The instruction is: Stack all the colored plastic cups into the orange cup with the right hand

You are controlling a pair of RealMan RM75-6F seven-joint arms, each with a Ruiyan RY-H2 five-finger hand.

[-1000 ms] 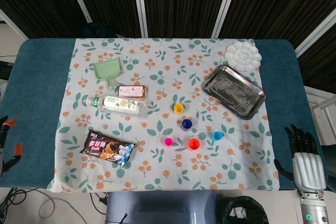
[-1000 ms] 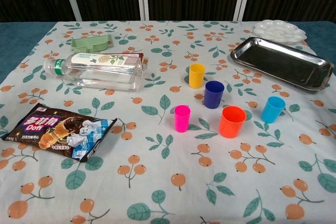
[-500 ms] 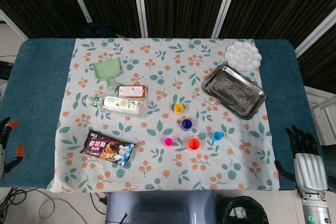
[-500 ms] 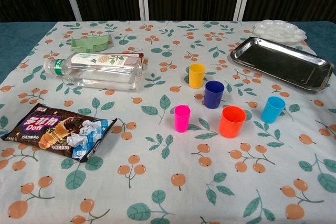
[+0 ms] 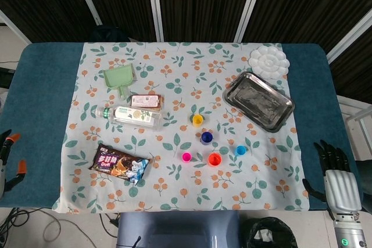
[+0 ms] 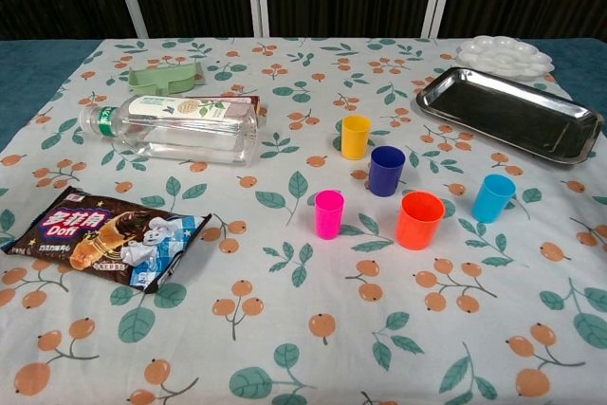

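Head view: orange cup [image 5: 214, 159] sitting upright mid-cloth, empty, with pink [image 5: 186, 157], dark blue [image 5: 206, 137], yellow [image 5: 197, 120] and light blue [image 5: 240, 150] cups around it, all apart. Nothing moved there in the last second; 0 stacked. Right hand [image 5: 335, 178] drifted slightly near the table edge, fingers spread, holding nothing. Left hand [image 5: 7, 161] open at the left edge, holding nothing.

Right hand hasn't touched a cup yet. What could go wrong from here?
1. The blue cup stands on the right-hand side of the orange cup; the right hand, reaching in from the table's right edge, might tip it.
2. The cups are light and closely spaced: fingers closing on the navy cup may nudge the yellow cup.
3. The pink cup stands left of the orange cup, so reaching across could knock the stack.
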